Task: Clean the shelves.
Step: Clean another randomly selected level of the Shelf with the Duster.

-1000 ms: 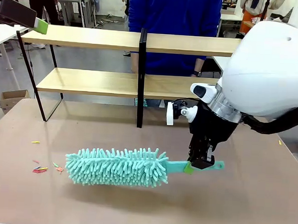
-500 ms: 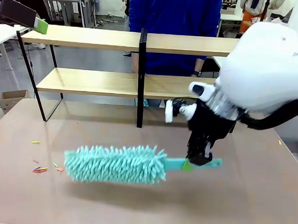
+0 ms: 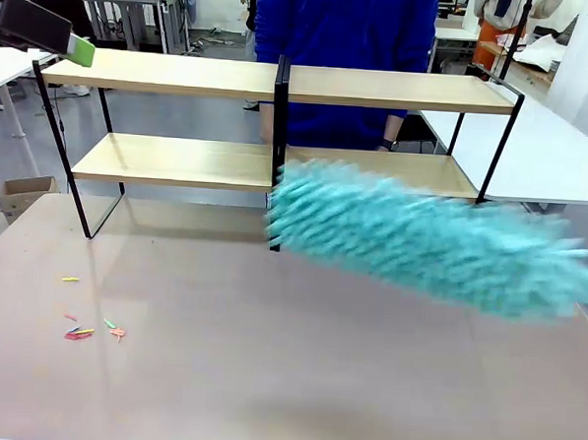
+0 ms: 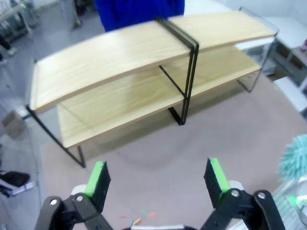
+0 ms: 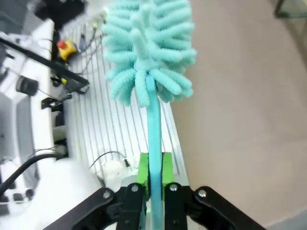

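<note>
Front view: I see the shelves [image 3: 279,131] standing at the far side of the desk [image 3: 266,376], a person in blue behind them. The duster [image 3: 421,241] is a motion-blurred teal smear before the lower right board, cut off at the right edge. Right wrist view: my right tool [image 5: 154,170] is clamped on the duster's thin handle; head sharp here. Left wrist view: my left tool [image 4: 158,179] hangs above the desk, fingers apart and holding nothing. Small coloured scraps [image 3: 86,329] lie left.
</note>
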Available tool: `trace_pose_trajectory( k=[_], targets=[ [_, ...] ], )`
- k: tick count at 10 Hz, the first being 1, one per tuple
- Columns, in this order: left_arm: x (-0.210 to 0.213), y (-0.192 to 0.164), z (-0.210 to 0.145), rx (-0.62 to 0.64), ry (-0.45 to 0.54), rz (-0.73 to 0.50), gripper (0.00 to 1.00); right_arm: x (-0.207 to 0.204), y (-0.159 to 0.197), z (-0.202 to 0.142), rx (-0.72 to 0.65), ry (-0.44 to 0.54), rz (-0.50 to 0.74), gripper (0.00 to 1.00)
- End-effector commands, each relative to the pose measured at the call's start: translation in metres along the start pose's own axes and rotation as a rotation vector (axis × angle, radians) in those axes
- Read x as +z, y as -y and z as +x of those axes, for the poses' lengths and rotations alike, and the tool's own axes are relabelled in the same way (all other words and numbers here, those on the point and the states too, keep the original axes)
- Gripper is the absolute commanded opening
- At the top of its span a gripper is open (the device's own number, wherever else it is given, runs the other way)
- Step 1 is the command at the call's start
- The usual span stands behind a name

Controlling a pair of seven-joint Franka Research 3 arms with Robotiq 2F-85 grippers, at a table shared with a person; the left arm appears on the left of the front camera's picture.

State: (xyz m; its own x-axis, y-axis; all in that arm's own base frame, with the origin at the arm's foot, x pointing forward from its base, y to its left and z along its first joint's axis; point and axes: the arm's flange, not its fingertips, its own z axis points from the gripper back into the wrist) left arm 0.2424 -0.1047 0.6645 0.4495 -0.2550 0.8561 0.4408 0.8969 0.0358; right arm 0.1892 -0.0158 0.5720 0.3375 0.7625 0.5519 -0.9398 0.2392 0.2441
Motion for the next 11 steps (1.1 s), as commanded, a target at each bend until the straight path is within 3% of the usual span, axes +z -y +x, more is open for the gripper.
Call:
trace_pose_trajectory(
  k=[1,2,4,5,6,7,11],
  targets=[
    [0.001,-0.001,0.000,0.003,0.002,-0.001,1.00,0.072,-0.018,-0.050,-0.046,0.211,-0.143,0.12],
    [0.001,-0.001,0.000,0.003,0.002,-0.001,1.00,0.103,-0.021,-0.078,-0.111,0.364,-0.276,0.12],
    [0.001,-0.001,0.000,0.003,0.002,-0.001,1.00,0.131,-0.013,-0.107,-0.180,0.550,-0.503,0.12],
    [0.001,-0.001,0.000,0.003,0.002,-0.001,1.00,0.133,-0.006,-0.112,-0.171,0.621,-0.629,0.12],
    [0.001,-0.001,0.000,0.003,0.002,-0.001,1.00,0.115,0.012,-0.104,-0.226,0.601,-0.687,0.12],
    [0.001,-0.001,0.000,0.003,0.002,-0.001,1.00,0.154,-0.022,-0.133,-0.232,0.573,-0.498,0.12],
    [0.001,-0.001,0.000,0.003,0.002,-0.001,1.00,0.154,-0.022,-0.133,-0.232,0.573,-0.498,0.12]
  ],
)
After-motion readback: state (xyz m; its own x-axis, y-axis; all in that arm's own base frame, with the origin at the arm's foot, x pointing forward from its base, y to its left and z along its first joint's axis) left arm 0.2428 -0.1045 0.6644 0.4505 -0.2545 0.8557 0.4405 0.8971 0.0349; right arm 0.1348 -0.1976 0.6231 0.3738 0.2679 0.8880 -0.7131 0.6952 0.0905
